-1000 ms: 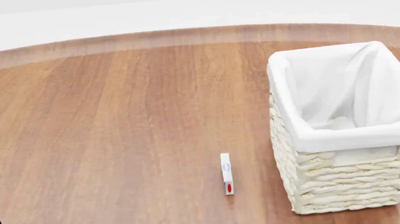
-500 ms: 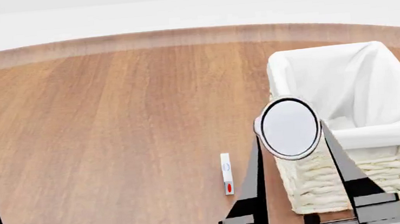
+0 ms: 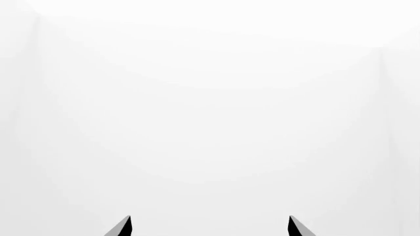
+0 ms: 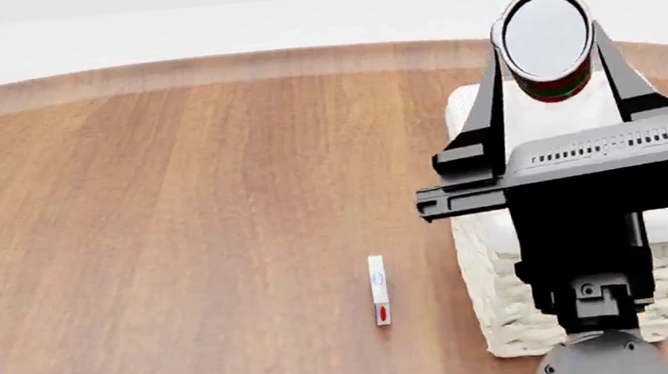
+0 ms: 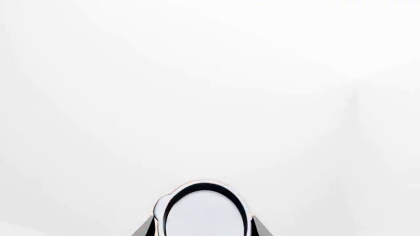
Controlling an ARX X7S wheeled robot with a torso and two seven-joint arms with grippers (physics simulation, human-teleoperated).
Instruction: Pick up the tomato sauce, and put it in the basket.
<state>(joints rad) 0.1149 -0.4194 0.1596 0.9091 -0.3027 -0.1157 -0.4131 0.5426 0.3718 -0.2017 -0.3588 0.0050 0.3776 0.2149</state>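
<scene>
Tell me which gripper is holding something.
The right gripper: it grips the tomato sauce above the basket. The left gripper shows only bare fingertips with nothing between them.

Flat, even, bright simulator light is covering the table (image 4: 191,218), casting almost no shadows; edges are rendering sharp, without blur or glare. Both wrist views are washing out nearly white.

1. No word, brand or number can be read anywhere from here.
2. The tomato sauce (image 4: 546,41) shows its plain silver top and a sliver of red-and-green label, with no lettering legible on it.
3. A small white item (image 4: 378,290) lying on the table (image 4: 191,209) carries a bluish oval mark and a red mark, both too small to read.
</scene>
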